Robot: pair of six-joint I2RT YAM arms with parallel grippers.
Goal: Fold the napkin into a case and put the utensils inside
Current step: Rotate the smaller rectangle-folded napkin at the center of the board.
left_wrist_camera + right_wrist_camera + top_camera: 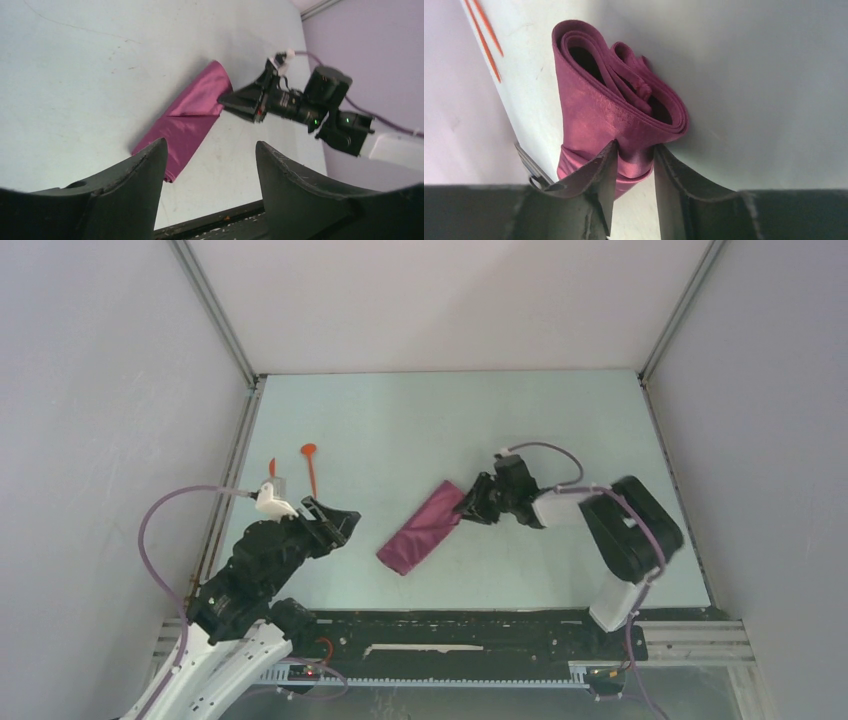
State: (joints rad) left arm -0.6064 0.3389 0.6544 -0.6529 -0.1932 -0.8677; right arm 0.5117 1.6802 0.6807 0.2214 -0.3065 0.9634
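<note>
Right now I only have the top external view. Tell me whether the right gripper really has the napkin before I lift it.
Observer: It does. In the right wrist view the right gripper has a finger on either side of one end of the napkin, with cloth pinched between them.
Operator: Now check the left gripper and say if anything is in it.
Observer: Nothing is. In the left wrist view the left gripper stands wide open and empty, and the folded napkin lies on the table beyond its fingers.
</note>
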